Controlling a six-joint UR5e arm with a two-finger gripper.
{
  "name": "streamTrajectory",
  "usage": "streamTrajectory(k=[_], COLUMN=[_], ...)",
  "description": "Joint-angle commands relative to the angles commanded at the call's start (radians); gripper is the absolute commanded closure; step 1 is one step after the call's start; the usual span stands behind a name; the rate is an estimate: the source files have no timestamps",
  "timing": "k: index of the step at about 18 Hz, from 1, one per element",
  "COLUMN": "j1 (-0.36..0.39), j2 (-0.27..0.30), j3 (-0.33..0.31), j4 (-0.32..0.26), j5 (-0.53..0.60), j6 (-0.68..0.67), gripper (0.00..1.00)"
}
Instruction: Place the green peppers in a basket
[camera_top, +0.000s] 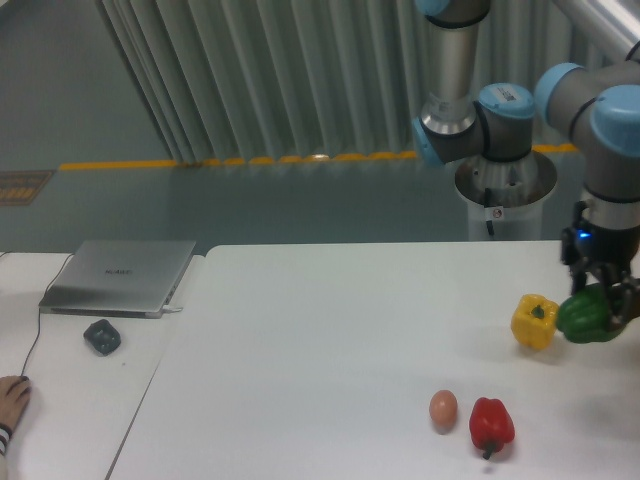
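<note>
Glossy green pepper (588, 315) is hanging pinched in the gripper (600, 308), yellow pepper (535, 321) just beside. Skin is likely slippery; firm grasping across lobes is advisable.

Glossy, smooth green pepper (587, 315) held in the gripper, red pepper (491, 423) and yellow pepper (534, 321) on the matt white table (320, 350).

Before you, a dark-green pepper (588, 316) hangs in the black gripper (600, 300) of a silver arm with pale-blue joints (500, 115), beside a bright yellow pepper (535, 321). On the white table (320, 350) you see a red pepper (491, 424) and a tan, egg-shaped object (443, 408). A silver-grey laptop (120, 276) lies left, against grey corrugated curtains and a yellow floor stripe (115, 165).
</note>
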Motion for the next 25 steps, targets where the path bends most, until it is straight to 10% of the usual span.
streamTrajectory(k=[13, 21, 23, 25], j1=[0.146, 0.186, 0.186, 0.186], j2=[-0.048, -0.054, -0.054, -0.052], j3=[-0.009, -0.009, -0.009, -0.011], j4=[0.092, 0.106, 0.106, 0.106], j5=[0.097, 0.091, 0.088, 0.088], j6=[0.415, 0.472, 0.472, 0.467], gripper=[0.64, 0.33, 0.04, 0.00])
